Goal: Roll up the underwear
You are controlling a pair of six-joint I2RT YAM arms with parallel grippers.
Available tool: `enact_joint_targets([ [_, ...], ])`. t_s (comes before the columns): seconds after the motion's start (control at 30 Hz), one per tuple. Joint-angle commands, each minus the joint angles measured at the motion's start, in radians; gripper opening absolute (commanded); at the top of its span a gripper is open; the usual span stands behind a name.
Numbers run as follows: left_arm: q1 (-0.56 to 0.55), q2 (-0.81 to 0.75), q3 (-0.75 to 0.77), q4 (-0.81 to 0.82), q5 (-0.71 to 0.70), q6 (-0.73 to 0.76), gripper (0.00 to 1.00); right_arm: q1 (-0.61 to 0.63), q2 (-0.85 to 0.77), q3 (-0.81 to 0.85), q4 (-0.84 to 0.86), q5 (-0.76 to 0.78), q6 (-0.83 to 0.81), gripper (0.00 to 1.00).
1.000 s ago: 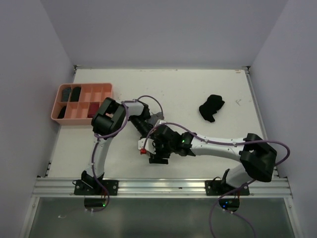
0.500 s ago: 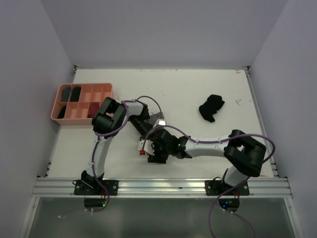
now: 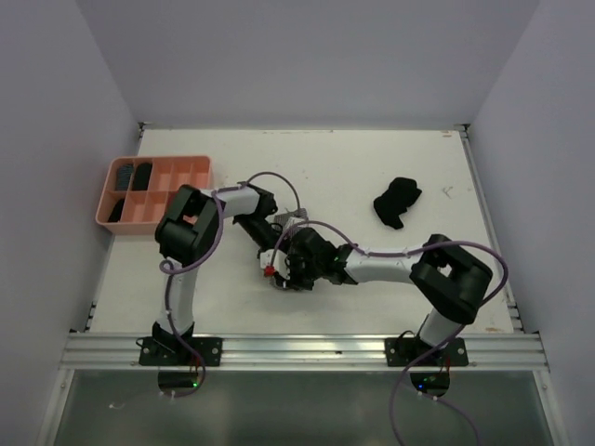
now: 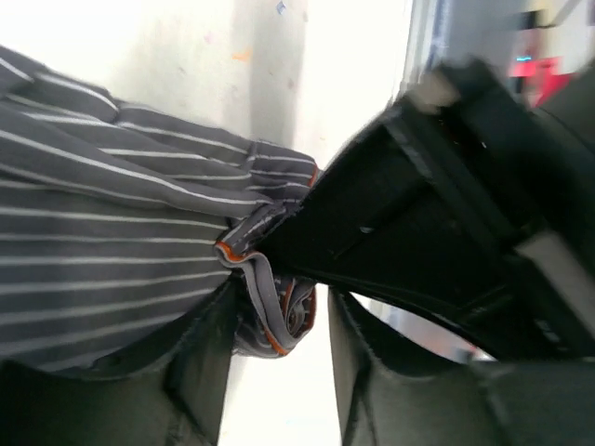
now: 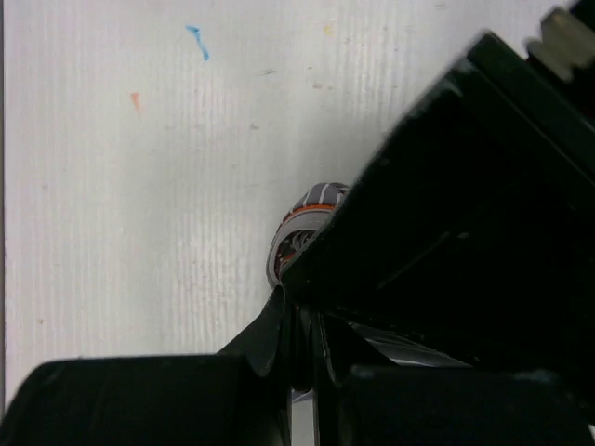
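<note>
The grey-and-white striped underwear fills the left of the left wrist view. Its rolled end with orange trim lies between the jaws of my left gripper, which stand apart, the roll resting against the left finger. In the top view both grippers crowd together at the table's middle, left gripper and right gripper, hiding that garment. My right gripper is shut, its tips against the roll's end; whether cloth is pinched does not show. The black underwear lies crumpled at the back right.
A salmon-pink compartment tray stands at the back left with dark rolled items in some cells. Each wrist view is half blocked by the other gripper's black body. The table's metal rail runs along the near edge.
My left gripper has gone from shut to open on the roll's end. My right gripper has shut and moved down against the left one. The left elbow swung left.
</note>
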Motion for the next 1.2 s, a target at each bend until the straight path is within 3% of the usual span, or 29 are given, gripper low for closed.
enact_joint_targets([
  [0.0, 0.045, -0.12, -0.014, 0.244, -0.081, 0.034, 0.49, -0.099, 0.083, 0.092, -0.186, -0.282, 0.014, 0.0],
  [0.17, 0.142, -0.324, -0.087, 0.351, -0.053, -0.028, 0.56, -0.194, 0.199, 0.242, -0.36, -0.497, 0.011, 0.0],
  [0.33, 0.23, -0.564, -0.241, 0.595, -0.181, -0.151, 0.56, -0.265, 0.325, 0.384, -0.47, -0.685, 0.038, 0.0],
  [0.53, 0.236, -0.87, -0.52, 0.75, -0.301, 0.009, 0.56, -0.338, 0.56, 0.6, -0.709, -0.871, 0.052, 0.0],
  [0.63, 0.164, -0.979, -0.653, 0.775, -0.39, 0.108, 0.56, -0.363, 0.667, 0.695, -0.786, -0.91, 0.044, 0.0],
  [0.8, -0.043, -1.111, -0.833, 0.954, -0.551, 0.152, 0.56, -0.386, 0.755, 0.77, -0.856, -0.954, 0.07, 0.0],
  [0.93, -0.161, -1.068, -0.852, 1.023, -0.619, 0.145, 0.56, -0.391, 0.782, 0.783, -0.846, -0.951, 0.093, 0.0],
  [1.17, -0.252, -1.007, -0.878, 1.138, -0.649, 0.165, 0.56, -0.391, 0.81, 0.812, -0.866, -0.939, 0.096, 0.0],
])
